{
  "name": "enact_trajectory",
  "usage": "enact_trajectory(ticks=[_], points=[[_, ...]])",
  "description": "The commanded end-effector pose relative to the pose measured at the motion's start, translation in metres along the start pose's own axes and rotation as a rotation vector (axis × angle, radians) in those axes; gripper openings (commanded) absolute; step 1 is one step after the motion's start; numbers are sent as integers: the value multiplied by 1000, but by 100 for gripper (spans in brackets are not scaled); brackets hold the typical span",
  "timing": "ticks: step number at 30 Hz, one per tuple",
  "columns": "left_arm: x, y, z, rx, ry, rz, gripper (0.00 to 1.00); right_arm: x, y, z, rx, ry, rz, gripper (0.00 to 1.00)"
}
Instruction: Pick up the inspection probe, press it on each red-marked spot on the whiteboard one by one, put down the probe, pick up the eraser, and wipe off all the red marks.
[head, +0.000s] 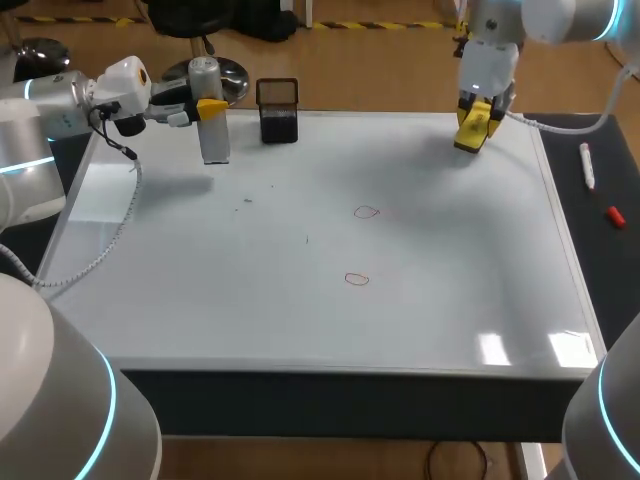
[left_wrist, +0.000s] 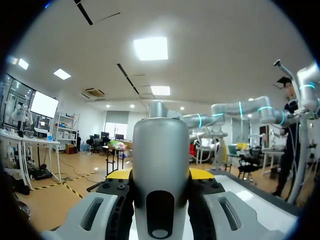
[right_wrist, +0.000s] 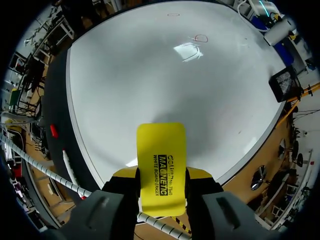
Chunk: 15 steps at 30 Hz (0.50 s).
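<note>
The left end effector (left_wrist: 160, 176) is closed on the inspection probe (left_wrist: 160, 160), a grey cylinder with a rounded top. Its two yellow-tipped fingers press the probe from either side. In the head view this left end effector (head: 206, 107) comes in from the left and holds the probe (head: 212, 125) upright over the far left corner of the whiteboard (head: 300, 300). Whether the probe's base touches the board cannot be told.

The right end effector (right_wrist: 161, 176) is closed on the eraser (right_wrist: 161, 150), a flat yellow block gripped between both fingers. In the head view the right end effector (head: 476, 118) holds the eraser (head: 472, 132) at the far right corner of the whiteboard.

Two small red marks sit near the middle of the board. One is farther away (head: 366, 212) and the other is nearer (head: 357, 279).

A black mesh holder (head: 278, 110) stands at the far edge of the board, just right of the probe. Its contents cannot be made out.

On the dark table (head: 600, 250) to the right of the board lie a white marker (head: 587, 165) and, nearer, a small red cap (head: 615, 215).
</note>
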<state>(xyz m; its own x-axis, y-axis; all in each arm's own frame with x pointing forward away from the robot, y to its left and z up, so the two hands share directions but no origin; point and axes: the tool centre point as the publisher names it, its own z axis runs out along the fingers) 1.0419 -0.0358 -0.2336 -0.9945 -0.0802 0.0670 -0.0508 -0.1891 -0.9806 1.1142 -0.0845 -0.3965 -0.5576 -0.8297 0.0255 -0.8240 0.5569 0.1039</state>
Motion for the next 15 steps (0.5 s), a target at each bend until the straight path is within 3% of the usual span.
enact_trajectory(ticks=[1,7,15], points=[[9,1,16,24,28,18,0,0,-1,-1,1,5,-2,0],[35,7,52,49,90,0,0,0,-1,-1,1,5,-2,0],[65,13,106,81,240,-13,0,0,-1,-1,1,5,-2,0]])
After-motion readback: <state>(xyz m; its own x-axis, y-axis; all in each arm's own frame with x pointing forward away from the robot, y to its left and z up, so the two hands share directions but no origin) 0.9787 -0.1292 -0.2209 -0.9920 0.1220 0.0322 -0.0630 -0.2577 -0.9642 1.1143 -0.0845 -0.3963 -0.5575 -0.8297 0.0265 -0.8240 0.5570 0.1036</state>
